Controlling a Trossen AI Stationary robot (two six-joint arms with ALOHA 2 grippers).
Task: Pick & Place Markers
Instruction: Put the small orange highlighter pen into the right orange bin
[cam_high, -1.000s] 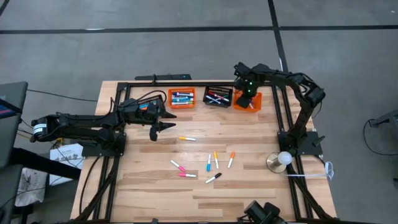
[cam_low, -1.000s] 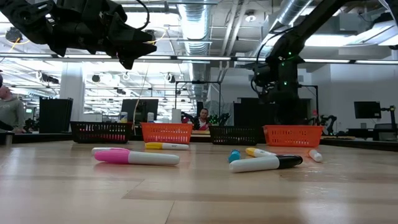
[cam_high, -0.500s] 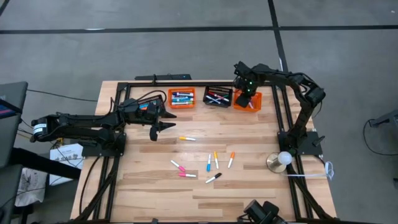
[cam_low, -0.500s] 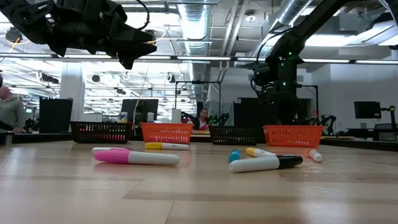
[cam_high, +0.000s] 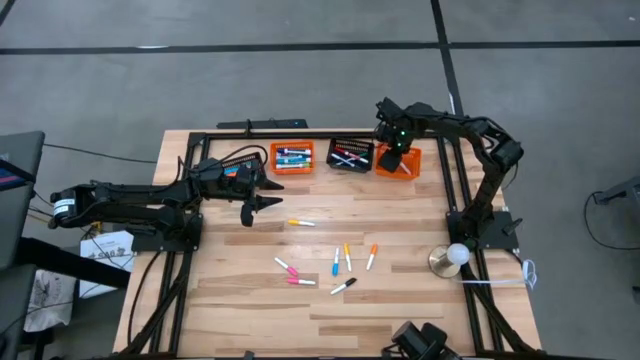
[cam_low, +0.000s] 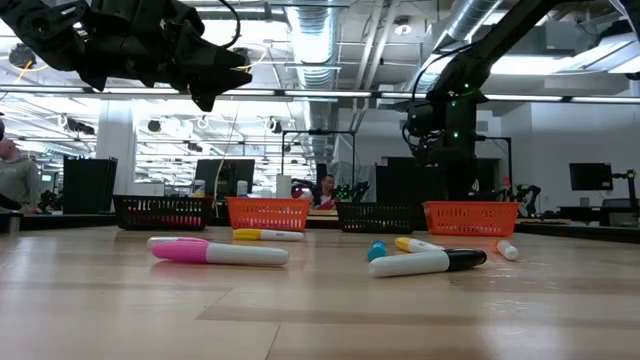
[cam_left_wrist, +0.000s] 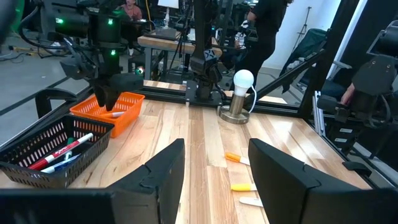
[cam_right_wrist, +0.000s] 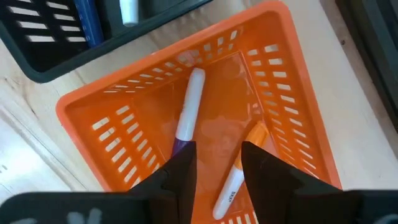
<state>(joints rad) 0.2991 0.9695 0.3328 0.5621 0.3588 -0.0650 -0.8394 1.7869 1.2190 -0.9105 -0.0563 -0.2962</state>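
Your right gripper (cam_right_wrist: 214, 158) hangs over the orange basket (cam_high: 398, 161) at the table's one o'clock corner, fingers parted and empty above two markers (cam_right_wrist: 188, 109) lying inside. Your left gripper (cam_high: 262, 202), also parted and empty, is nearer the loose yellow marker (cam_high: 301, 223), high and just beyond its nine o'clock tip, long axis nine-to-three. Six more lie mid-table (cam_high: 250, 330).

Open tabletop (cam_high: 400, 300) around scattered markers (cam_high: 335, 262); baskets (cam_high: 349, 156) along far edge.
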